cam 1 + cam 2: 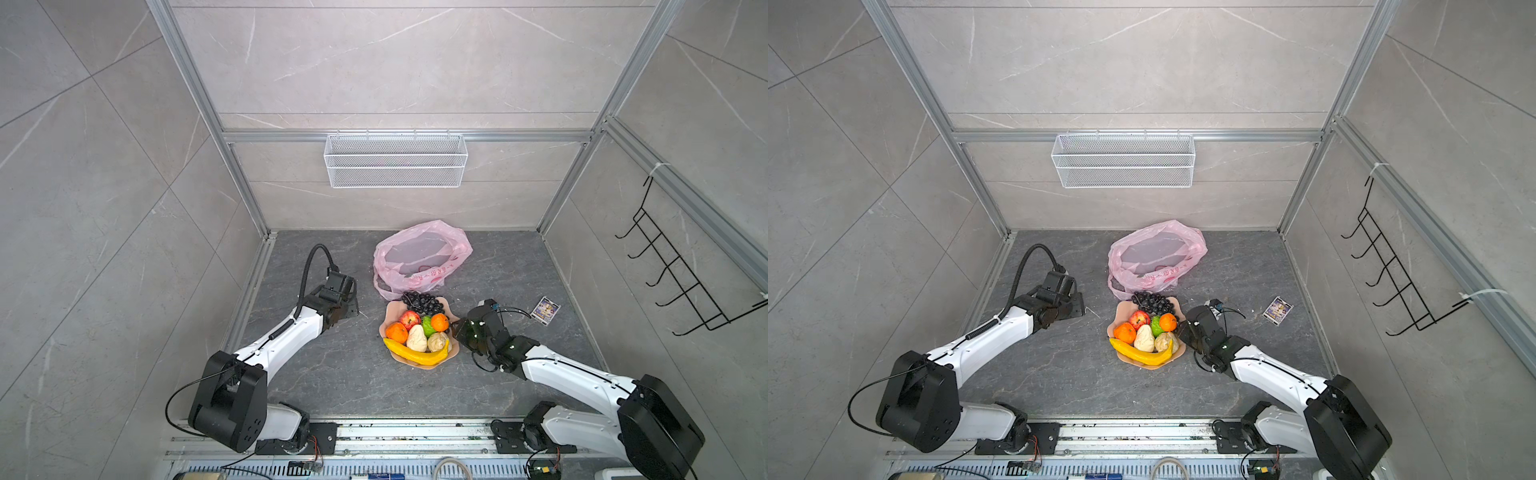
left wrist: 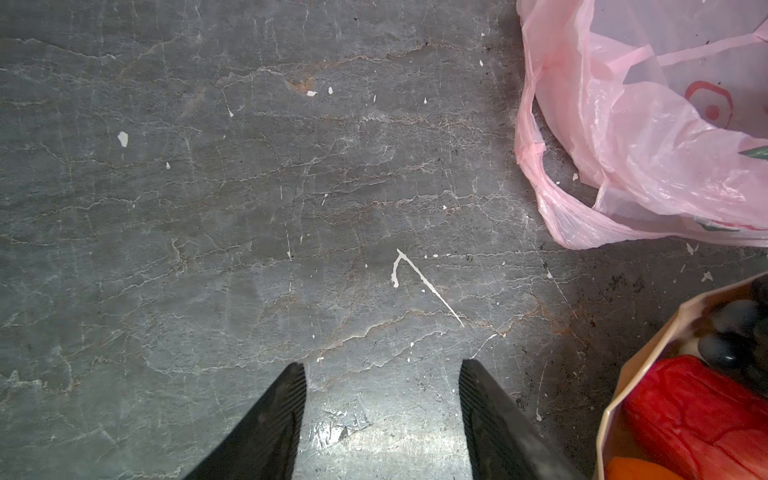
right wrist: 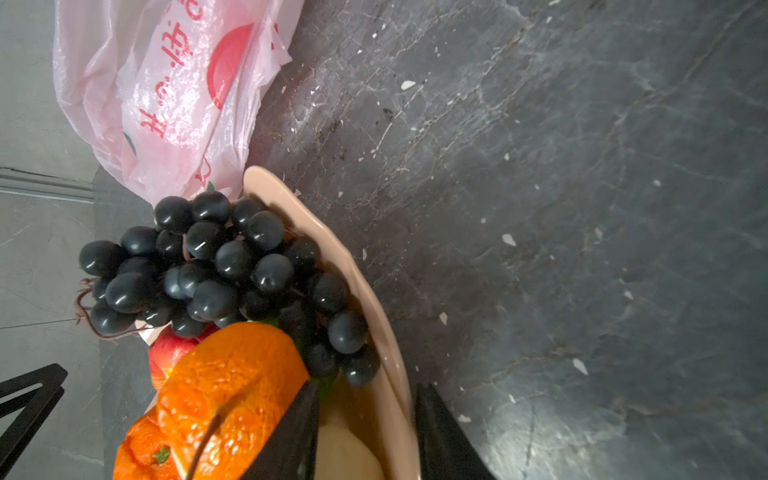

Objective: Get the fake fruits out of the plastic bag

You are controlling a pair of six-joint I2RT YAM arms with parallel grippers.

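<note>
With the fake fruits (image 1: 417, 332) piled in the peach dish (image 1: 419, 365) at centre frame, just below the pink plastic bag (image 1: 419, 257), we'd lift the right gripper (image 3: 366, 386), jaws parted astride its rim, straight up, while the left gripper (image 2: 382, 363) hangs spread and empty.

The fake fruits (image 1: 417, 338) lie heaped on the dish (image 1: 424, 365), the grape bunch (image 1: 422, 302) at its far edge. The plastic bag (image 1: 419, 257) lies just behind the dish, and a card (image 1: 545, 308) lies well off to its right.
</note>
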